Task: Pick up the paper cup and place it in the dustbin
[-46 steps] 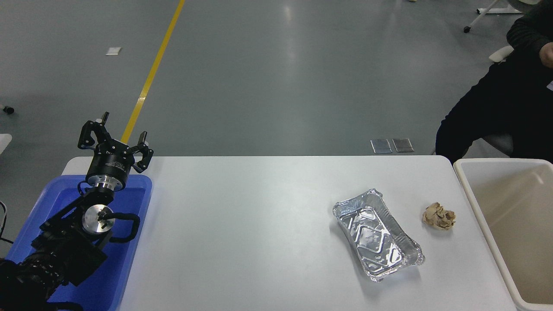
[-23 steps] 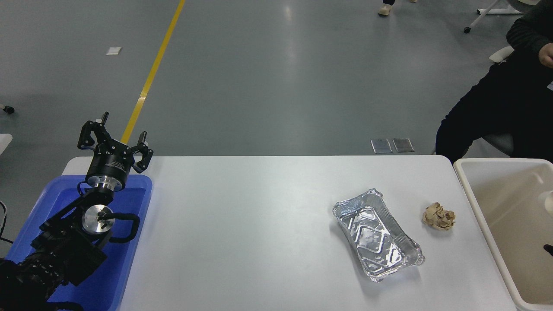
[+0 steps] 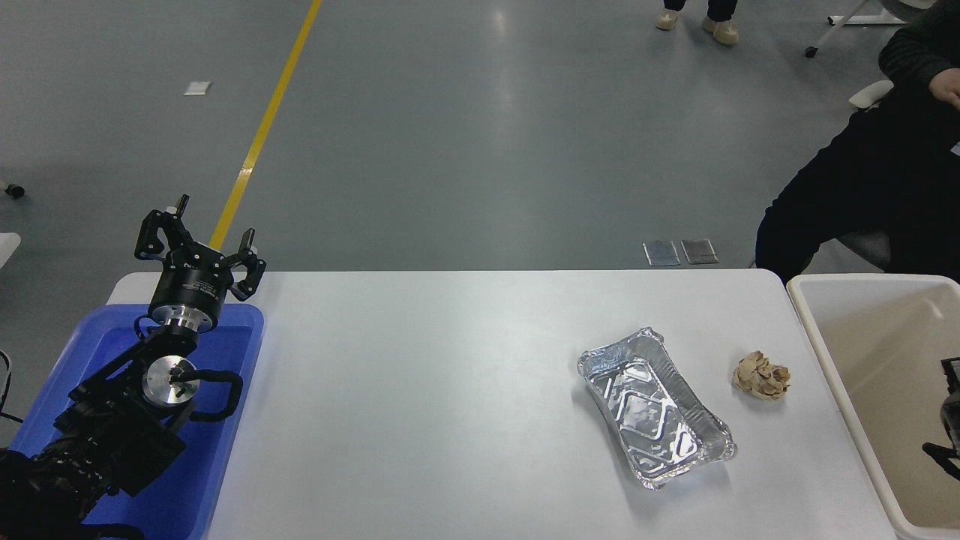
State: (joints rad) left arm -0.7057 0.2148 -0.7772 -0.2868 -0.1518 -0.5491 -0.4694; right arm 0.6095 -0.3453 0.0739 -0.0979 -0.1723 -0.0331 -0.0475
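Note:
The dustbin [image 3: 840, 375] is a large cream-beige bin at the table's right end. Only a small part of my right gripper [image 3: 948, 409] shows at the picture's right edge, over the inside of the dustbin; most of it is cut off by the frame. No paper cup can be made out: it is hidden or out of view. My left gripper [image 3: 199, 241] is open and empty, parked above the far end of a blue tray at the lower left.
A silver foil tray [image 3: 654, 406] lies on the white table [image 3: 420, 390], with a crumpled tan paper ball [image 3: 761, 375] between it and the dustbin. A blue tray [image 3: 225, 420] sits under the left arm. A person in dark clothes [image 3: 862, 180] sits at the far right.
My right gripper has come into view at the right edge over the dustbin. A small pale shape seen there half a second ago no longer shows. The left arm has not moved.

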